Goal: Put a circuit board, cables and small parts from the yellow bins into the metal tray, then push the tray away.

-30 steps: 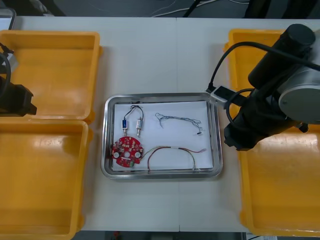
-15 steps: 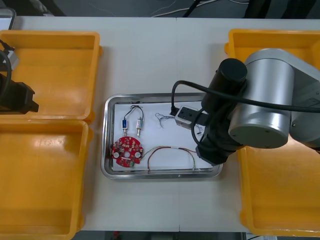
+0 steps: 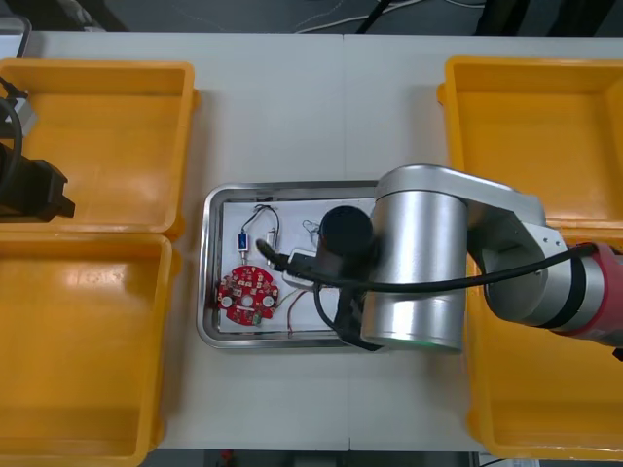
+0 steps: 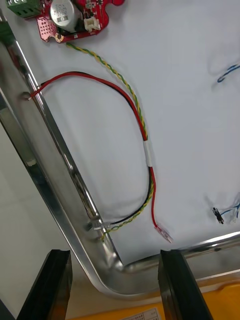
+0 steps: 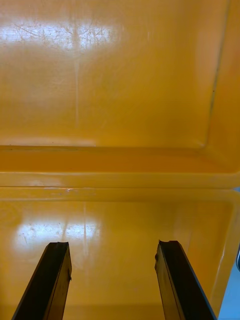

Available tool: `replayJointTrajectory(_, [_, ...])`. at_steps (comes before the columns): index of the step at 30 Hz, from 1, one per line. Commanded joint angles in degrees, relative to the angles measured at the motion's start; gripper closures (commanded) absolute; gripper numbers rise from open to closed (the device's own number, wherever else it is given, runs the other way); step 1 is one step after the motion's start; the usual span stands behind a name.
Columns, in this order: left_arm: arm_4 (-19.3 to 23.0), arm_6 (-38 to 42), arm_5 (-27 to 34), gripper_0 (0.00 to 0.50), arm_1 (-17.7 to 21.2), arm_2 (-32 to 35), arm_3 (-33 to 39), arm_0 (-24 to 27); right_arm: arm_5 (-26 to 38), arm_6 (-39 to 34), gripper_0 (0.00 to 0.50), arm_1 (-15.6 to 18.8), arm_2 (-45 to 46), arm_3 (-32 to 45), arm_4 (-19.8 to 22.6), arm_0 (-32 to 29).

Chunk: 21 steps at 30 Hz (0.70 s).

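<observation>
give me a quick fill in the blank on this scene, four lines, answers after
1. The round ____ circuit board lies inside the metal tray.
2. The right gripper, above the tray's corner, has its fingers ____.
3. The red and yellow cable lies on the tray's ____ lining.
4. The left gripper is open over the ____ bins.

Missing words: red; open; white; yellow

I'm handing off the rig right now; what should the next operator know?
Right end effector: open, empty, over the near right corner of the metal tray.
Left end effector: open, parked over the left yellow bins.
In the tray: circuit board, red and yellow cable, blue and white cable, small metal parts.
Done: loading, apparently. Left: push the tray away.
</observation>
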<state>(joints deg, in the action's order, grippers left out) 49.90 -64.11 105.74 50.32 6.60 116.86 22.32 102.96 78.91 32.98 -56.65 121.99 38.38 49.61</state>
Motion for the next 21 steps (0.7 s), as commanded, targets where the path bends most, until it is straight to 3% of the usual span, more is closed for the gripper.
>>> replayJointTrajectory(1, [-0.68, 4.25, -0.27, 0.000, 1.88, 1.84, 1.79, -1.05, -0.92, 0.89, 0.000, -3.71, -4.26, -1.84, -2.43, 2.51])
replayJointTrajectory(11, [-0.59, 4.34, 0.08, 0.000, 1.88, 1.84, 1.79, -1.05, -1.36, 1.07, 0.000, -6.09, -10.85, -3.78, -6.04, 3.39])
replayJointTrajectory(21, [-0.68, 4.43, 0.08, 0.000, 1.88, 1.84, 1.79, -1.05, -1.62, 1.69, 0.000, -8.55, -13.14, -5.36, -6.83, 3.39])
